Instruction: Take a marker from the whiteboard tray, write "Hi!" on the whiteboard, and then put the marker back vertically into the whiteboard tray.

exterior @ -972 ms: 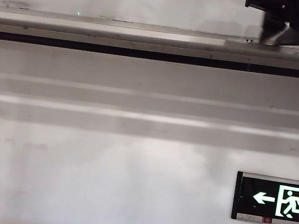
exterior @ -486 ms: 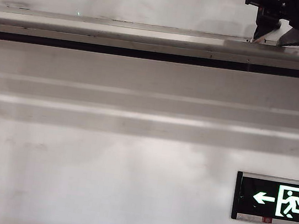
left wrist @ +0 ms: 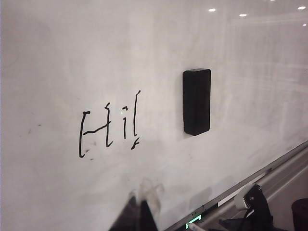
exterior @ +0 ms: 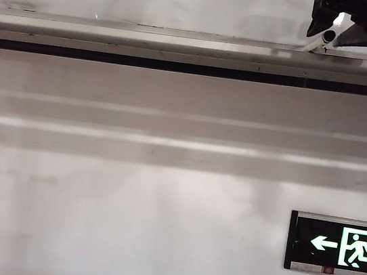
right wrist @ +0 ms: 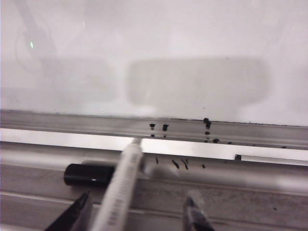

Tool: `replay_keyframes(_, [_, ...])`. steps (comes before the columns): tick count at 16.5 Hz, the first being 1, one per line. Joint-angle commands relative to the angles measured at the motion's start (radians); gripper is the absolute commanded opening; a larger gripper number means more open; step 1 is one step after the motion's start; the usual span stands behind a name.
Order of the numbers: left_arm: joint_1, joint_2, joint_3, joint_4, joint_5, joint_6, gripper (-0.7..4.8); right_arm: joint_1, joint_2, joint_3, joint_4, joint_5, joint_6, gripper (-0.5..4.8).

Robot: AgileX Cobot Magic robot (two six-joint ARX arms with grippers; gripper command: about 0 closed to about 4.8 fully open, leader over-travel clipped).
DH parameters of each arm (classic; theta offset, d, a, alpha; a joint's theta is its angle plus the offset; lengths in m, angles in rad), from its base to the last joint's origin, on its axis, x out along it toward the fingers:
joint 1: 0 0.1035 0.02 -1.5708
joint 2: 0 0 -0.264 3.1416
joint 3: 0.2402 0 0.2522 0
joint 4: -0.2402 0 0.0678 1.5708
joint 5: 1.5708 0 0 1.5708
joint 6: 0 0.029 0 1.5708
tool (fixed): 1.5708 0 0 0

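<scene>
The white-barrelled marker point(right wrist: 120, 185), dark print along its side, leans tilted with its tip on the silver whiteboard tray point(right wrist: 250, 168), beside a black cap point(right wrist: 89, 174). The right gripper point(right wrist: 137, 214) hovers at the tray's right end, fingers apart astride the barrel; grip unclear. The left gripper point(left wrist: 137, 214) faces "Hi!" point(left wrist: 109, 126) on the whiteboard point(left wrist: 57, 57); its opening is unclear

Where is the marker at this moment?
The marker lies tilted between the right end effector's open jaws over the tray, at the exterior view's upper right.

The uncapped white marker point(right wrist: 121, 185) leans tip-down on the silver whiteboard tray point(right wrist: 269, 175) below the whiteboard point(right wrist: 154, 48)
</scene>
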Motion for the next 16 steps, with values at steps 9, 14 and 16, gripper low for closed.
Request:
replay_keyframes(9, [0.0, -0.003, 0.005, 0.013, 0.004, -0.001, -0.05, 0.001, -0.045, 0.011, 0.091, -0.017, 0.004, 2.43])
replay_keyframes(14, [0.0, -0.002, 0.005, 0.006, 0.003, -0.032, -0.05, 0.001, -0.142, 0.012, 0.09, -0.061, 0.003, 0.01])
replay_keyframes(16, [0.0, -0.001, 0.005, -0.003, -0.008, -0.062, -0.05, 0.002, -0.186, 0.042, 0.043, -0.122, 0.003, -0.01])
